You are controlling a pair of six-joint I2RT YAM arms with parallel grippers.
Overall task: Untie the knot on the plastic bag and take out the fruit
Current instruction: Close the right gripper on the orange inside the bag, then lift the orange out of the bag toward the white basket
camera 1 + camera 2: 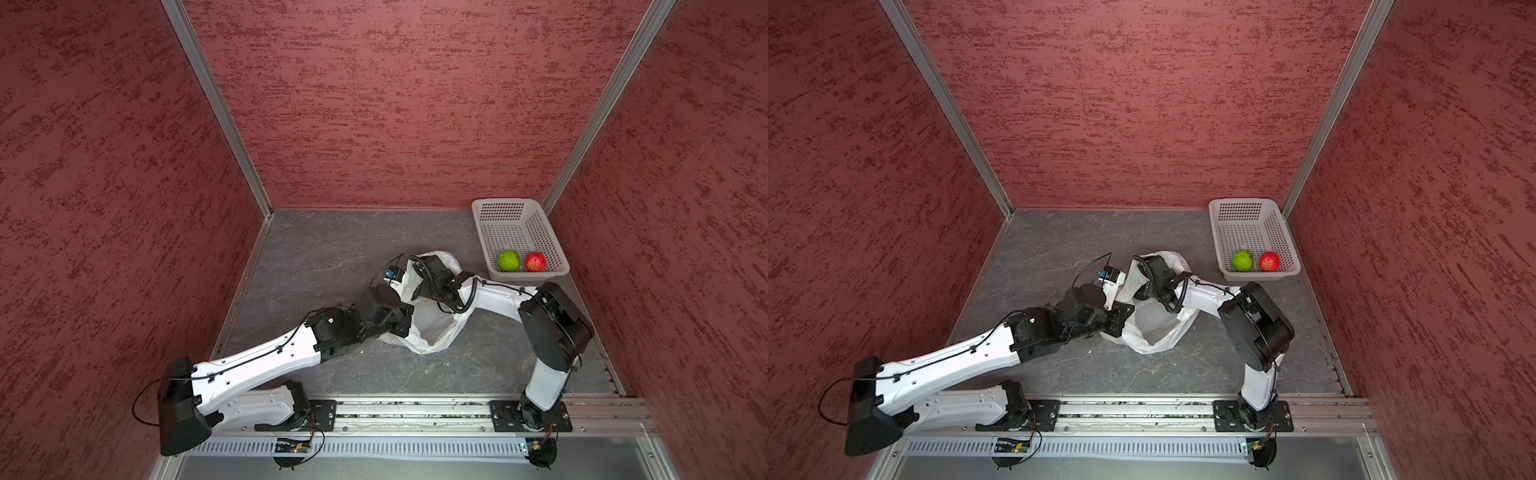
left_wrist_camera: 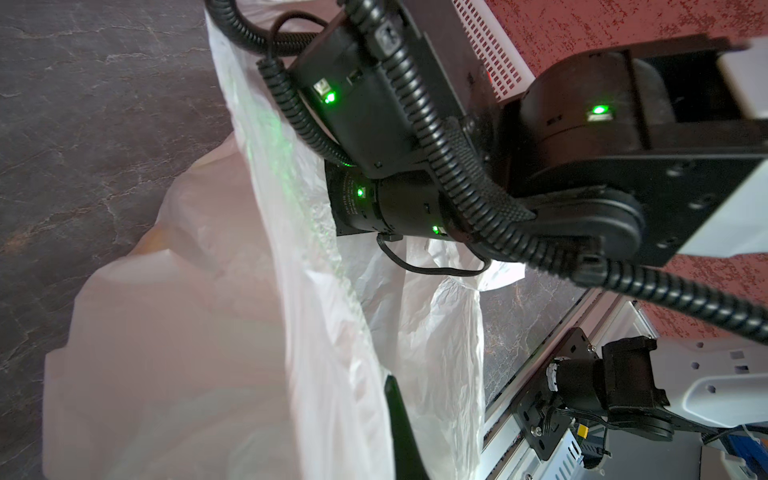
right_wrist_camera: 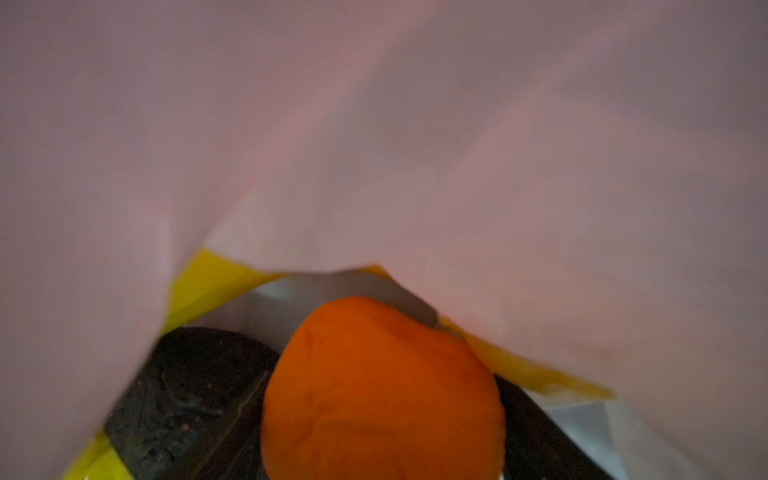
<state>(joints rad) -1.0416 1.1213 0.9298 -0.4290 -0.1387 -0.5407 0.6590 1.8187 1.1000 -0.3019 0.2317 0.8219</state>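
Observation:
The white plastic bag (image 1: 432, 332) (image 1: 1154, 332) lies mid-floor with its mouth held open; the knot is out of view. My left gripper (image 1: 405, 316) (image 2: 390, 390) is shut on the bag's rim, film draped over its dark finger (image 2: 401, 432). My right arm's wrist (image 1: 432, 270) dips into the bag, partly hiding its gripper in both top views. In the right wrist view the right gripper (image 3: 382, 399) has an orange (image 3: 382, 374) of the fruit between its dark fingers (image 3: 540, 436), both flanks against it. Yellow fruit (image 3: 208, 282) lies behind it.
A white perforated basket (image 1: 519, 205) (image 1: 1250, 203) stands at the back right corner, holding a green apple (image 1: 508, 261) and a red apple (image 1: 535, 262). Red walls close in three sides. A metal rail (image 1: 415, 409) with both arm bases runs along the front.

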